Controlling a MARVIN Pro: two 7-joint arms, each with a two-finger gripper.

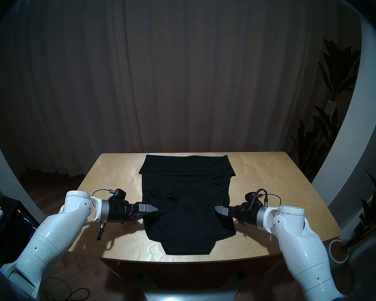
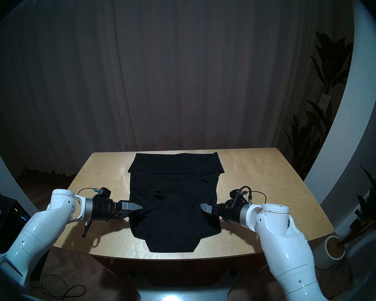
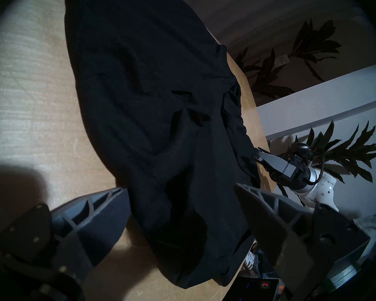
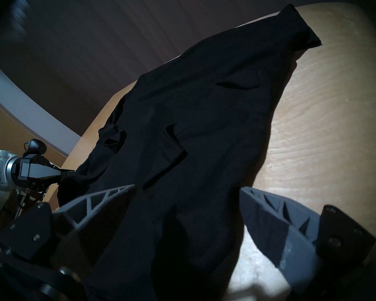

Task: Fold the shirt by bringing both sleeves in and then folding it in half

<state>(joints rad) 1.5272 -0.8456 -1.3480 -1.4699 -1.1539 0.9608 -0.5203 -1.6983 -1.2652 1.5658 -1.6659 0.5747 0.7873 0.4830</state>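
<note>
The black shirt [image 1: 187, 218] lies flat on the wooden table [image 1: 269, 196], its collar end toward me and a folded band along its far edge. Both sleeves are tucked in over the body, the left sleeve [image 1: 167, 204] and the right sleeve [image 1: 210, 204] ending short of each other near the middle; dark fabric blurs their outlines. My left gripper [image 1: 154, 209] is open at the shirt's left edge, and in the left wrist view its fingers [image 3: 109, 207] straddle the fabric [image 3: 178, 163]. My right gripper [image 1: 217, 209] is open at the right edge, its fingers [image 4: 269, 215] likewise straddling cloth [image 4: 193, 142].
Bare tabletop runs on both sides of the shirt. Potted plants [image 1: 321, 129] stand to the right of the table, with a white pot [image 1: 338, 250] near its front right corner. A dark computer case [image 1: 15, 220] and cables [image 1: 59, 291] are on the floor at left.
</note>
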